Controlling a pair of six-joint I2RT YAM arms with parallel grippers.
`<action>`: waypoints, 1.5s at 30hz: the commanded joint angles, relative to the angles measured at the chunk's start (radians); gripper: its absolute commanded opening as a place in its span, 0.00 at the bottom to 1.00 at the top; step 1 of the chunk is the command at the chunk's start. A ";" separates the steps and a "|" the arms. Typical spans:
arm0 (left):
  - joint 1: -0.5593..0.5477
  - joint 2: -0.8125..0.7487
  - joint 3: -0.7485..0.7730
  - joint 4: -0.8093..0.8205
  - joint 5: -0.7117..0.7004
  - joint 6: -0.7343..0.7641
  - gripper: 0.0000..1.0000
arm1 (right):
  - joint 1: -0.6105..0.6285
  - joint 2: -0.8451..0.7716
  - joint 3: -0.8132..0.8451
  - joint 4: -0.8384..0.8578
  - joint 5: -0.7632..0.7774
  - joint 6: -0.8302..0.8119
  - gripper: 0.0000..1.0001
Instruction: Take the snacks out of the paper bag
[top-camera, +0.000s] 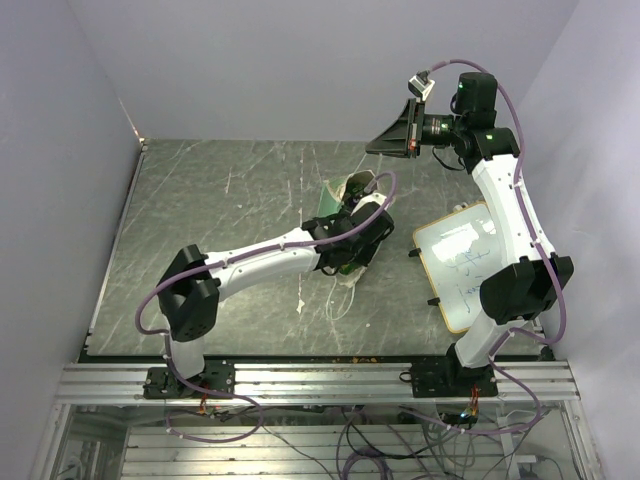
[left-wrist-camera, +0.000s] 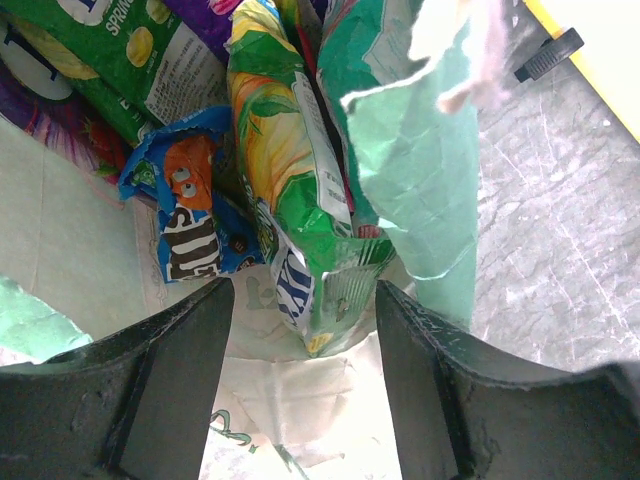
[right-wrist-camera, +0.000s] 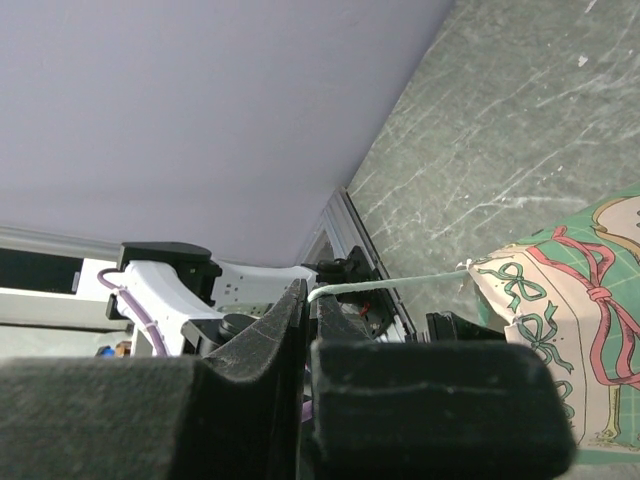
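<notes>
Green snack packet (left-wrist-camera: 290, 190) between parted left jaws, inside paper bag (left-wrist-camera: 412, 170).

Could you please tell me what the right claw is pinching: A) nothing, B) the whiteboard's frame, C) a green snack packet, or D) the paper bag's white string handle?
D: the right wrist view shows the shut right claw clamping the white string handle that runs to the paper bag.

Paper bag (right-wrist-camera: 560, 330): mint green with darker green grid and bows, and a red ribbon bow on a cream panel. String handle (right-wrist-camera: 390, 285): white. Middle packet (left-wrist-camera: 290, 170): green and yellow. Small packet (left-wrist-camera: 185, 215): blue with an orange figure. Tabletop (top-camera: 230, 200): dark grey-green, white veining. Whiteboard (top-camera: 465, 260): white, wood-coloured frame.
</notes>
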 joint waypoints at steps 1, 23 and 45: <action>0.004 0.003 0.020 0.021 0.013 -0.021 0.69 | -0.012 -0.028 0.006 0.058 -0.047 0.015 0.00; 0.024 -0.110 0.059 -0.093 0.131 -0.010 0.07 | -0.012 -0.025 0.019 0.008 -0.020 -0.030 0.00; 0.026 -0.744 0.094 -0.342 0.273 -0.398 0.07 | -0.012 -0.051 0.027 -0.160 0.086 -0.211 0.00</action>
